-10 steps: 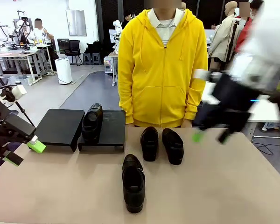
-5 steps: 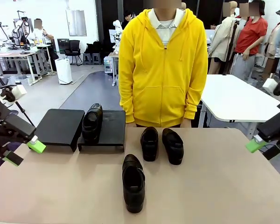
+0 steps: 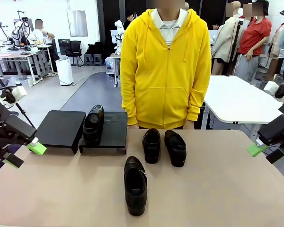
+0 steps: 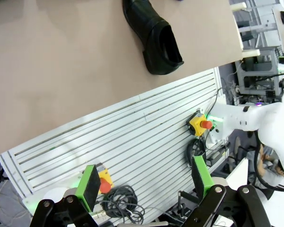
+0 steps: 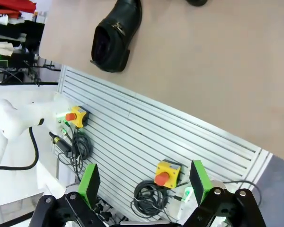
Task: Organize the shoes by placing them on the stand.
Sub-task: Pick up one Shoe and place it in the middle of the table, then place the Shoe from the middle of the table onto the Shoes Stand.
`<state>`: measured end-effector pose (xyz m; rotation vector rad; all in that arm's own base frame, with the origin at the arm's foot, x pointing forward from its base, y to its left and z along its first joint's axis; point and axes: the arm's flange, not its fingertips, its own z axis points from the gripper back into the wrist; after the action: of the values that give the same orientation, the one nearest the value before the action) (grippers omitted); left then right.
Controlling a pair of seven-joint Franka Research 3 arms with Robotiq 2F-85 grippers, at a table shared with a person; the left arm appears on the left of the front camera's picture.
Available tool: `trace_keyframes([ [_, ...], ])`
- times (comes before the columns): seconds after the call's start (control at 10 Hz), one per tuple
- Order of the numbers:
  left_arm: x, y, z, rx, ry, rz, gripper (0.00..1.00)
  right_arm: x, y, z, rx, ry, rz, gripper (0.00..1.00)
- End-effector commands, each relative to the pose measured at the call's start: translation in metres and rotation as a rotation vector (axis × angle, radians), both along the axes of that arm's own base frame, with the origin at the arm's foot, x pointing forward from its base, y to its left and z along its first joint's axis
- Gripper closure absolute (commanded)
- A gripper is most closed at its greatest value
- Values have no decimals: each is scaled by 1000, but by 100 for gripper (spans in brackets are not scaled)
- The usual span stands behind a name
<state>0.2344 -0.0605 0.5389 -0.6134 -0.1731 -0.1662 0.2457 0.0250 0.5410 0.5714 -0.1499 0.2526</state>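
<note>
Shoes are lying in 3 places. 1 shoe is resting on the black stand at the table's far left, about where its 2 platforms are meeting. A pair of shoes is sitting side by side on the tan table, just in front of a person in a yellow hoodie who is standing at the far edge. The 4th shoe is lying alone nearer the robot, well apart from the stand. The left gripper is hovering at the table's left edge, near the stand's left platform, with its jaws spread wide and grasping nothing. The right gripper is hanging off the table's right edge, well apart from every shoe, and its jaws are likewise released and empty.
</note>
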Motion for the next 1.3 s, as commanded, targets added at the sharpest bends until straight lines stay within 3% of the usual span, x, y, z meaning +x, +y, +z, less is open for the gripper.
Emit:
trace_keyframes([
  [0.0, 1, 2, 1, -12, -5, -19, 0, 0, -3, 1, 17, -12, 24, 0],
  [0.6, 0, 0, 0, 0, 0, 0, 0, 0, -3, 1, 17, -12, 24, 0],
  [0.8, 32, -84, -27, 69, 121, 88, 0, 0, -3, 1, 17, -12, 24, 0],
  [1.0, 51, -165, -53, 162, 132, 121, 0, 0, -3, 1, 17, -12, 24, 0],
  [1.1, 57, -203, -69, 252, 68, 215, 0, 0, -3, 1, 17, -12, 24, 0],
  [1.2, 63, -229, -84, 303, 55, 240, 0, 0, -3, 1, 17, -12, 24, 0],
])
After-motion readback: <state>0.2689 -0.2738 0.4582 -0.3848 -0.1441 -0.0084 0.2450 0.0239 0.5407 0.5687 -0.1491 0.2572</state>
